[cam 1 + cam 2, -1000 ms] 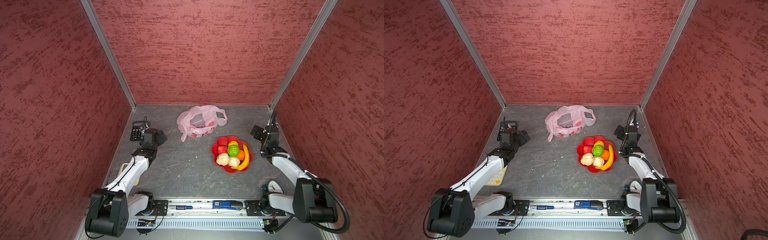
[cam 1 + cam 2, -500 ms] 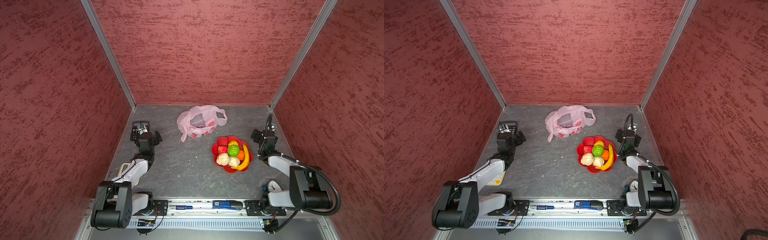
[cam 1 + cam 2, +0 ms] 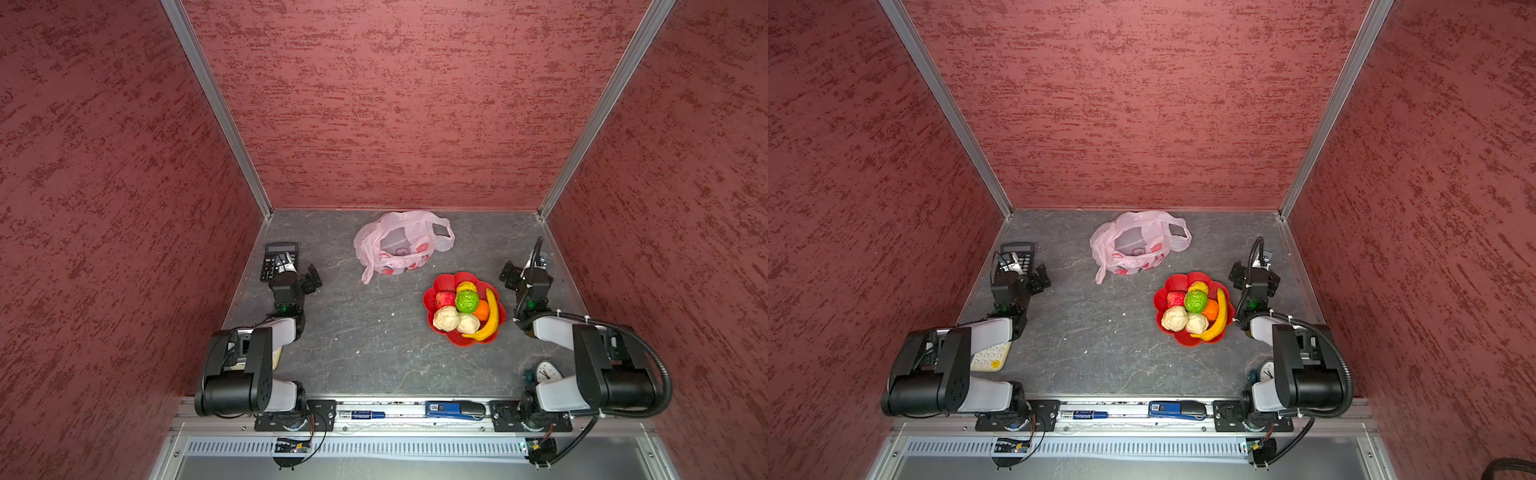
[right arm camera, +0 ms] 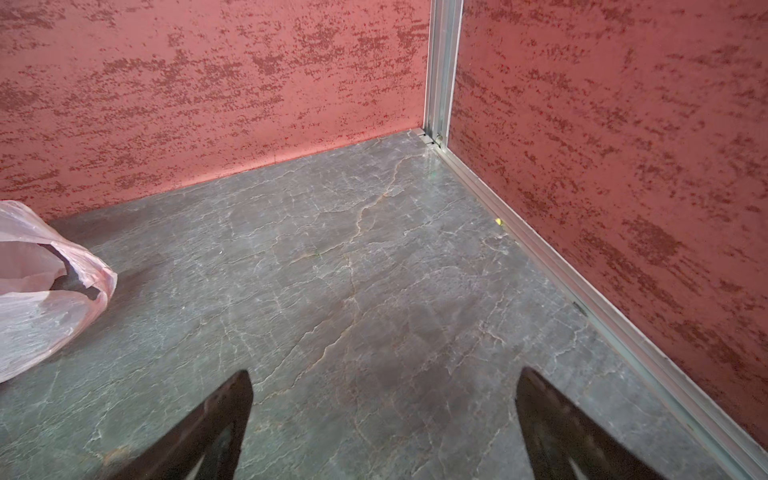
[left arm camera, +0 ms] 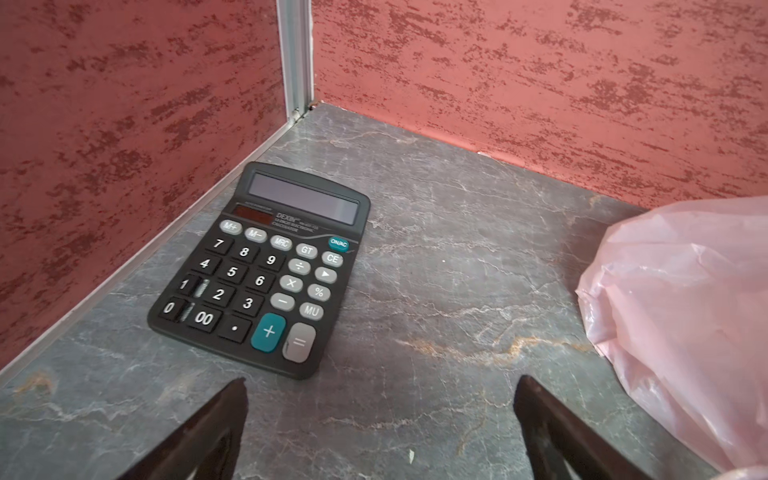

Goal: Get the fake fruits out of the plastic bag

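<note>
The plastic bag [image 3: 401, 245] [image 3: 1138, 245] stands open and puffed up at the back middle of the table, its edge showing in the left wrist view [image 5: 685, 311] and the right wrist view [image 4: 37, 282]. The fake fruits [image 3: 465, 307] [image 3: 1194, 307] sit heaped in a red flower-shaped dish [image 3: 459, 340], in front and to the right of the bag. My left gripper [image 3: 297, 272] [image 5: 380, 380] hangs open and empty beside a calculator, left of the bag. My right gripper [image 3: 525, 270] [image 4: 382, 374] is open and empty over bare table, right of the dish.
A black calculator [image 3: 278, 259] [image 5: 266, 270] lies by the left wall. A cream calculator [image 3: 988, 359] sits under the left arm. A small clock [image 3: 544, 370] stands at the front right. Red walls close in the left, back and right sides.
Both arms have folded back toward their bases, lowering the grippers a little. Both grippers stayed open. Bag, dish and fruits have not moved.
</note>
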